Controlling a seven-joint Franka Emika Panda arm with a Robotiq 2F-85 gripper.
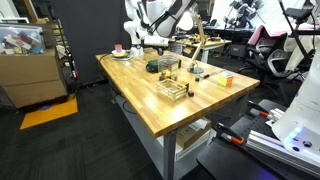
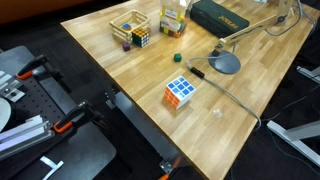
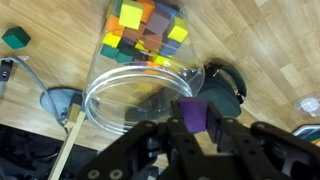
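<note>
With gripper (image 3: 193,127) clenched on purple block (image 3: 192,108), centre it squarely over jar (image 3: 100,95) mouth just beyond fingertips, lowering gently, clear of rim.

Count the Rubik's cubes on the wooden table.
2. One Rubik's cube lies near the edge of the table; the other cube sits at the wooden crate. More may be hidden behind clutter.
</note>
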